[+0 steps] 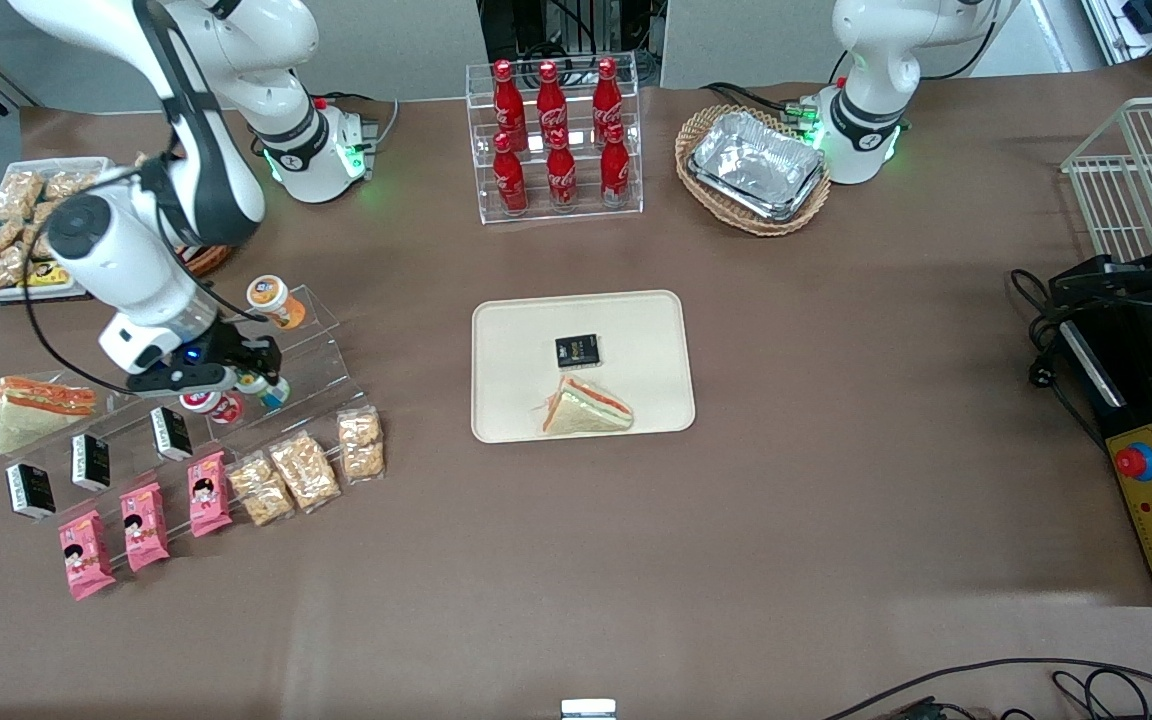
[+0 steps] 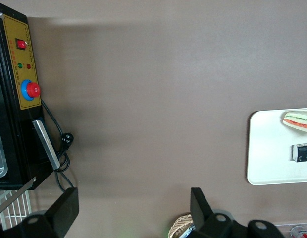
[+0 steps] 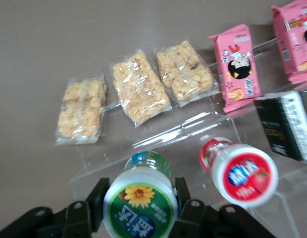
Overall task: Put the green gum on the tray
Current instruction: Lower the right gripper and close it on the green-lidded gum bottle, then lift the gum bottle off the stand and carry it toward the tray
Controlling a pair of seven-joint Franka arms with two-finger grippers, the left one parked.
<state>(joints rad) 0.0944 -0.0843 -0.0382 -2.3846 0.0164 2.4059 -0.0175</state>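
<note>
Claw (image 3: 139,206) position: you find it low over the clear acrylic step rack (image 1: 321,345) at the working arm's end of the desk (image 1: 836,480), with its two fingers (image 3: 96,198) clamped on the sides of the green gum (image 3: 140,207). You see the jar's green lid with a sunflower print facing the wrist camera, and its whitish body with a teal band between the finger pads. The red-lidded jar (image 3: 245,174) stands upright just beside the green gum, on the same rack step. The orange-lidded jar (image 1: 273,299) rests on a higher step, farther from the front camera. Clear packs of nut snacks (image 3: 139,87) and pink snack packs (image 3: 238,66) lie on the lowest, front step of the rack. The tray (image 1: 526,330) sits at mid-desk, well apart from the claw, carrying a sandwich (image 1: 584,408) and a small black packet (image 1: 577,349).
</note>
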